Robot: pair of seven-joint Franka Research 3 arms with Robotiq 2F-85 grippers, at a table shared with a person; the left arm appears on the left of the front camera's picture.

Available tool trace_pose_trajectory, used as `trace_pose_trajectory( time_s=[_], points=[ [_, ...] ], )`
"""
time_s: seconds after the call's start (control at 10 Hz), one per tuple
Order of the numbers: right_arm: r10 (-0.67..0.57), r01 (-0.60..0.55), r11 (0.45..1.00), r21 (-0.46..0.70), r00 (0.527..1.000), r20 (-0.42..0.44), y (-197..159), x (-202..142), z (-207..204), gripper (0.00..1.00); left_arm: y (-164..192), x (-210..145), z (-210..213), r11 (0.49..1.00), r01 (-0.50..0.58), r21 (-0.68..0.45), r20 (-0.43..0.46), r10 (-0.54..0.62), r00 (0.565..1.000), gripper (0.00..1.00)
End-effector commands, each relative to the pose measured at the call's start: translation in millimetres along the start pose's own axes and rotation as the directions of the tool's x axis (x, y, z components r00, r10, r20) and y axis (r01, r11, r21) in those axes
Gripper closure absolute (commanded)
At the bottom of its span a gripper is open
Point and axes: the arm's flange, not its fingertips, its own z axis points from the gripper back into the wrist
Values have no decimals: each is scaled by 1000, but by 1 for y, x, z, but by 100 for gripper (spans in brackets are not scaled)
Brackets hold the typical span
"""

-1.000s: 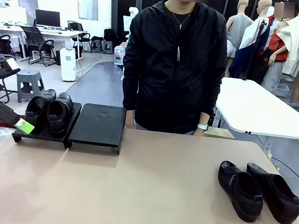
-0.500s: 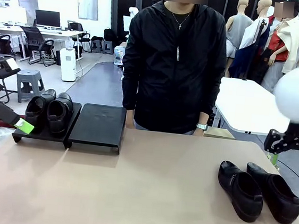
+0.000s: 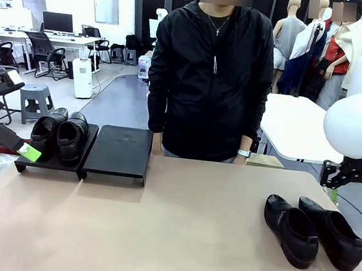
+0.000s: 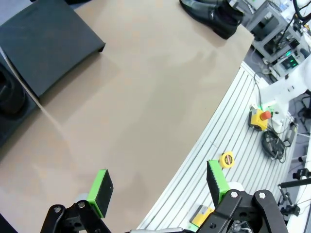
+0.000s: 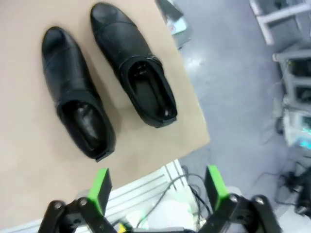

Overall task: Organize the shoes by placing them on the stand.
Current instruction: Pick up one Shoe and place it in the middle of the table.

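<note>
Tan bench carries two shoes near its right edge and another pair on the stand; both jaws hang released, and a skewed right grasp could knock one shoe off.

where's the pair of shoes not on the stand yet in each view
Front view: unplaced shoes at lower right, on the tan tabletop.
Left wrist view: shoes at top edge, right of centre, partly cut off.
Right wrist view: shoes upper left, toes up.
Shared landmark: the tabletop's edge beside them.
</note>
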Motion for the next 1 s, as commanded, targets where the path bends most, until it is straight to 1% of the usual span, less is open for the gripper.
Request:
trace_pose_trajectory(
  time_s=[0.0, 0.1, 0.2, 0.4, 0.5, 0.6, 0.7, 0.9],
  points=[
    [222, -222, 975, 1, 975, -20, 22, 17, -25, 0, 2, 0, 2, 1000, -5, -12, 5, 5, 1000, 0],
    [332, -326, 941, 93, 941, -69, 34, 23, -39, 0, 2, 0, 2, 1000, -5, -12, 5, 5, 1000, 0],
    [353, -345, 934, 95, 932, -79, 46, 22, -51, 0, 2, 0, 2, 1000, -5, -12, 5, 5, 1000, 0],
    [374, -368, 927, 67, 918, -132, 59, 23, -74, 0, 2, 0, 2, 1000, -5, -12, 5, 5, 1000, 0],
    [360, -353, 933, 76, 922, -143, 61, 25, -86, 0, 2, 0, 2, 1000, -5, -12, 5, 5, 1000, 0],
    [366, -353, 930, 105, 918, -151, 62, 29, -94, 0, 2, 0, 2, 1000, -5, -12, 5, 5, 1000, 0],
    [394, -372, 916, 148, 903, -172, 62, 32, -100, 0, 2, 0, 2, 1000, -5, -12, 5, 5, 1000, 0],
    [378, -337, 919, 204, 902, -210, 64, 39, -111, 0, 2, 0, 2, 1000, -5, -12, 5, 5, 1000, 0]
  ],
)
